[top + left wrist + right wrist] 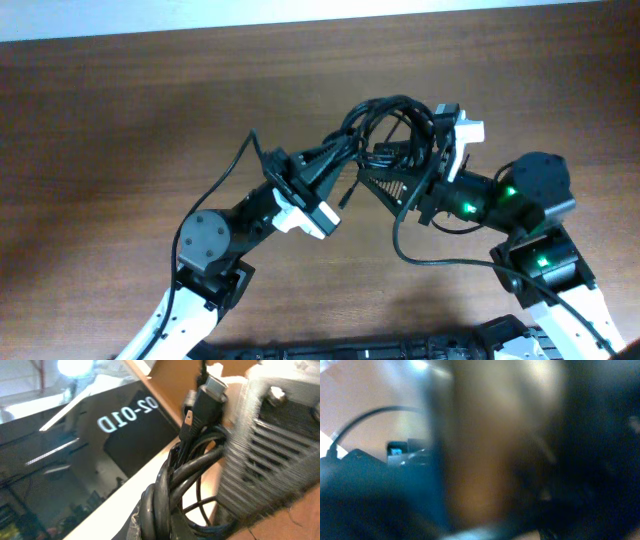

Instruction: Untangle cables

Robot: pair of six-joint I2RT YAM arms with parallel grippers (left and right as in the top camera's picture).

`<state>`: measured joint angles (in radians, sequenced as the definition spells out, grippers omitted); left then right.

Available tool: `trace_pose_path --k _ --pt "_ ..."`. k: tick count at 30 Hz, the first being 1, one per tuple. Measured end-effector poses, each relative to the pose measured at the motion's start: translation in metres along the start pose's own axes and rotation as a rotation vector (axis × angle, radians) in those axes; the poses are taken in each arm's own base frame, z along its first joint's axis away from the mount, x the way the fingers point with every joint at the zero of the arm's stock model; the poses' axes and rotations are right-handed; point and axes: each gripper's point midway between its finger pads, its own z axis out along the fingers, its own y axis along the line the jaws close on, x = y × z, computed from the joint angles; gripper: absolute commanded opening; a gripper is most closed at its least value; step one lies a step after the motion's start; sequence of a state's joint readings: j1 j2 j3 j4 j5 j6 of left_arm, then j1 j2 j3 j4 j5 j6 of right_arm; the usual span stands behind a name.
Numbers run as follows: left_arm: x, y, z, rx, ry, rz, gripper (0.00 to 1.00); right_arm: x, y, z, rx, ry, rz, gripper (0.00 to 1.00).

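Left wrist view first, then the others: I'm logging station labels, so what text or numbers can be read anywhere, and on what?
"02-01D": white characters, seen mirrored, on the glossy black panel in the left wrist view.
Overhead view: no text readable anywhere, including on the tangled thin black cables.
Right wrist view: too blurred to read anything.

We took this for a robotics lab: a left arm (215,245) and right arm (530,200) stood at a wooden table (100,120), green status lights (510,192) glowed, and a black panel (127,435) bore the label 02-01D.
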<state>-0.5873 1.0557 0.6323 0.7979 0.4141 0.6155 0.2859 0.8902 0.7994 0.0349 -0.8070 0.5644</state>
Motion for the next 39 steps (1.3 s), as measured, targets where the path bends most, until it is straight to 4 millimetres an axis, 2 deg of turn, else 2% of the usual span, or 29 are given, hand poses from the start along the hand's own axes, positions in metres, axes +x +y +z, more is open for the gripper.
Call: trace_pose_path --k 3,5,6,7,10,14,17,19,21,23,26,27,29,30,31,33,35,36,38,39 --pt "-0.003 0.008 -0.002 -0.035 0.005 -0.049 0.0 -0.005 -0.014 -0.003 0.051 -0.019 -0.048 0.73" --pt "-0.006 0.01 -0.006 -0.042 0.019 -0.081 0.0 -0.015 -0.029 -0.013 0.103 -0.053 -0.055 0.73" --pt "-0.005 0.009 -0.008 -0.033 0.033 -0.126 0.0 -0.026 -0.044 -0.024 0.16 -0.093 -0.05 0.73" --pt "-0.005 0.005 -0.009 -0.01 0.034 -0.182 0.0 -0.031 -0.05 -0.03 0.183 -0.112 -0.047 0.73" --pt "-0.007 -0.018 -0.011 0.109 0.033 -0.297 0.0 -0.046 -0.044 -0.033 0.165 -0.166 -0.097 0.73" --pt "-0.013 -0.037 -0.012 0.204 0.019 -0.383 0.0 -0.051 -0.048 -0.035 0.192 -0.191 -0.103 0.72" --pt "-0.031 -0.042 -0.015 0.263 -0.058 -0.371 0.0 -0.044 -0.078 -0.042 0.343 -0.199 -0.019 0.78" --pt "-0.041 -0.037 -0.019 0.257 -0.086 -0.356 0.0 -0.036 -0.091 -0.047 0.416 -0.188 0.029 0.79" --pt "-0.054 -0.02 -0.031 0.217 -0.108 -0.344 0.0 -0.033 -0.097 -0.055 0.45 -0.183 0.052 0.8" --pt "-0.053 -0.01 -0.041 0.196 -0.086 -0.343 0.0 -0.031 -0.097 -0.062 0.433 -0.167 0.069 0.79" --pt "-0.045 0.003 -0.045 0.151 -0.062 -0.327 0.0 -0.033 -0.1 -0.07 0.425 -0.171 0.075 0.81" --pt "-0.043 0.01 -0.046 0.116 -0.051 -0.326 0.0 -0.037 -0.107 -0.077 0.466 -0.195 0.081 0.81" --pt "-0.059 0.026 -0.053 0.052 -0.087 -0.288 0.0 -0.04 -0.137 -0.095 0.585 -0.236 0.126 0.81" --pt "-0.07 0.031 -0.057 0.034 -0.111 -0.269 0.0 -0.038 -0.139 -0.094 0.585 -0.223 0.127 0.81" --pt "-0.069 0.03 -0.058 0.034 -0.101 -0.276 0.0 -0.036 -0.132 -0.089 0.542 -0.198 0.093 0.82" --pt "-0.052 0.024 -0.055 0.052 -0.039 -0.321 0.0 -0.03 -0.117 -0.08 0.446 -0.14 0.041 0.82" --pt "-0.038 0.016 -0.054 0.071 0.016 -0.333 0.0 -0.025 -0.097 -0.071 0.325 -0.092 -0.002 0.92" --pt "-0.029 0.007 -0.053 0.11 0.047 -0.303 0.0 -0.024 -0.083 -0.067 0.244 -0.071 -0.038 0.94" --pt "-0.024 -0.003 -0.052 0.166 0.042 -0.246 0.0 -0.027 -0.066 -0.064 0.155 -0.066 -0.061 0.95" --pt "-0.018 -0.016 -0.049 0.234 0.031 -0.19 0.0 -0.031 -0.048 -0.062 0.069 -0.061 -0.069 0.95"
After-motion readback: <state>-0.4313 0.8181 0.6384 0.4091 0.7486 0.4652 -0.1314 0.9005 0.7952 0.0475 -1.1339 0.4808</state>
